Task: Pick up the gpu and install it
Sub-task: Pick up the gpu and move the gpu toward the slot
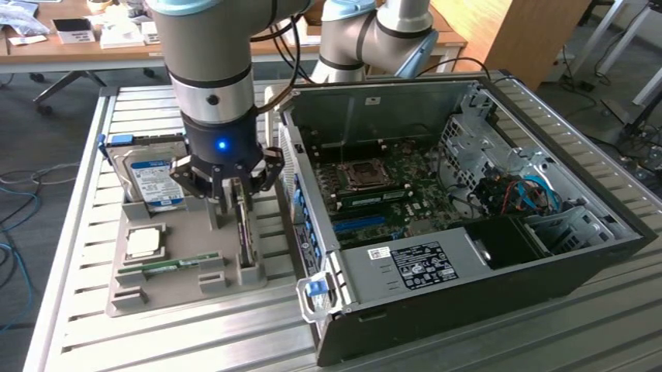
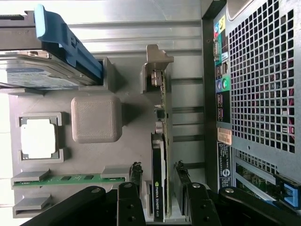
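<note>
**Over the parts holder: fingers open astride the gpu**

At 9 o'clock of the open PC case (image 1: 466,240) in the exterior view, a grey parts holder (image 1: 181,298) sits on the slatted metal surface (image 1: 73,310).

- gpu (image 1: 246,240): stands on edge in its slot on the holder's 3 o'clock side, the side nearest the case. Its silver bracket is at the same end of the holder as the hard drive. It is seated in the slot, not lifted.
- fingers (image 2: 135,175): apart, one on each side of the gpu with the card between them. The wrist view shows a gap on both sides, so there is no clamp on the card.
- arm (image 1: 212,62): comes straight down onto the gpu from 12 o'clock, with a blue light (image 1: 219,145) lit on the wrist.
- hard drive (image 1: 153,180): upright at the holder's 11 o'clock corner, with a blue-white label and a blue caddy rail.
- CPU (image 1: 143,242): lies flat in its pocket at 9 o'clock of the gpu.
- memory stick (image 1: 170,266): green, lying in its slot at 8 o'clock of the gpu, just past the CPU.
- Case: lying on its side with the panel off and the motherboard (image 1: 388,198) exposed. The rear grille faces the holder.
</note>
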`<state>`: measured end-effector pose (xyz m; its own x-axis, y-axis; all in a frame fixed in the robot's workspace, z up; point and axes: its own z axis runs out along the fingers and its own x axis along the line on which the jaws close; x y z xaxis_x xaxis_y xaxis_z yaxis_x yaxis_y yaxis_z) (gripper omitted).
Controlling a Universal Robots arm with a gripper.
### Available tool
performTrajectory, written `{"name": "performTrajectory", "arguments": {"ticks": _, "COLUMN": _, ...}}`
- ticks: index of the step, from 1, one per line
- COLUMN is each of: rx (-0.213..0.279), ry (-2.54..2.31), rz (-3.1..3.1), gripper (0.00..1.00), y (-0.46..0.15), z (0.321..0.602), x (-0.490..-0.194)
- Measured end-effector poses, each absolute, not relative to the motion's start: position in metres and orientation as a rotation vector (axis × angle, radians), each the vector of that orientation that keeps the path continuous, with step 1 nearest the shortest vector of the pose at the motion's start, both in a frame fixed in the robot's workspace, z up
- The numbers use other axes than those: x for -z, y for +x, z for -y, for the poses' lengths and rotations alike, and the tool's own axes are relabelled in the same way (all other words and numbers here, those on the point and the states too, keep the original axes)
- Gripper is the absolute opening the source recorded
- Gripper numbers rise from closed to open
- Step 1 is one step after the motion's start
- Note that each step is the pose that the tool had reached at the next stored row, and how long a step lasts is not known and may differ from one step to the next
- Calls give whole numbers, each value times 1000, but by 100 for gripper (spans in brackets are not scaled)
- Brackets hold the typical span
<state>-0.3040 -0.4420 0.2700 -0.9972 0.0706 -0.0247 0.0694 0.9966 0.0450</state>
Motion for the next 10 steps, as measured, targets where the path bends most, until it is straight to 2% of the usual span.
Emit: {"name": "performTrajectory", "arguments": {"ticks": 10, "rx": -69, "ry": 109, "rz": -3113, "gripper": 42, "y": -302, "z": 442, "x": -268}}
